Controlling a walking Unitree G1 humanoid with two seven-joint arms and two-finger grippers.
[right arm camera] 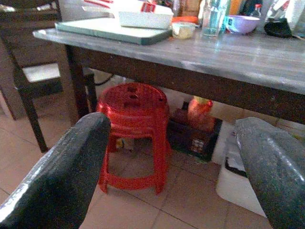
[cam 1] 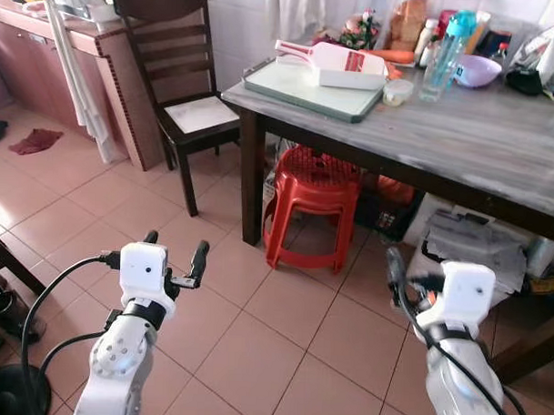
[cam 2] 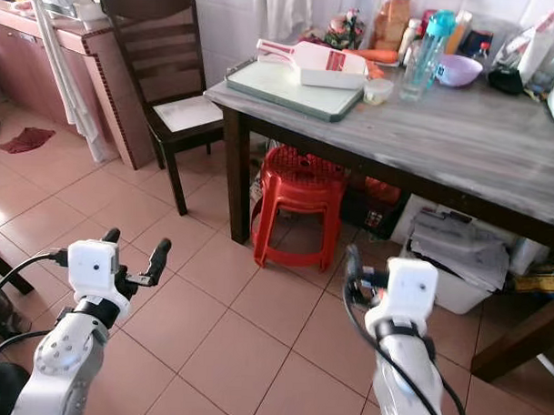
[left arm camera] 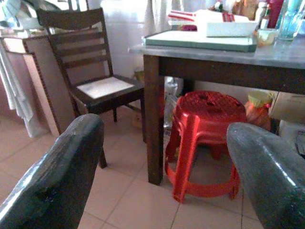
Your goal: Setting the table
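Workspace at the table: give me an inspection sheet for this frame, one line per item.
Surface: grey table, front part bare, things crowded along its far edge.
Job's things: green tray at the table's near left corner, a white scoop lying on it; small cup and bottle beside it; purple bowl behind.
Clutter: red stool and boxes under the table; rag on the floor.
Grippers: left gripper and right gripper both open, empty, high over the tiles, short of the table.
Cables: black cable looping from the left arm.
Surroundings: chair left of the table, tiled floor.
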